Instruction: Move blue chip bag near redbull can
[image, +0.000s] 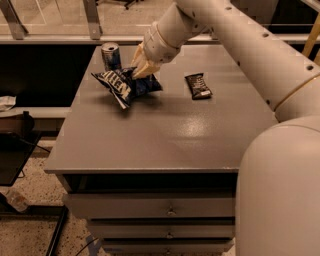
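Observation:
The blue chip bag (124, 85) lies crumpled on the grey table (160, 135) at the far left, dark blue with white lettering. The redbull can (111, 55) stands upright just behind it, near the table's back left corner. My gripper (141, 70) is at the bag's upper right edge, shut on the blue chip bag. The bag's left end nearly touches the can's base.
A small black-brown snack bar wrapper (198, 85) lies to the right of the bag. My white arm crosses the right side of the view. Drawers (170, 210) sit under the table. A railing and floor lie beyond the table's back edge.

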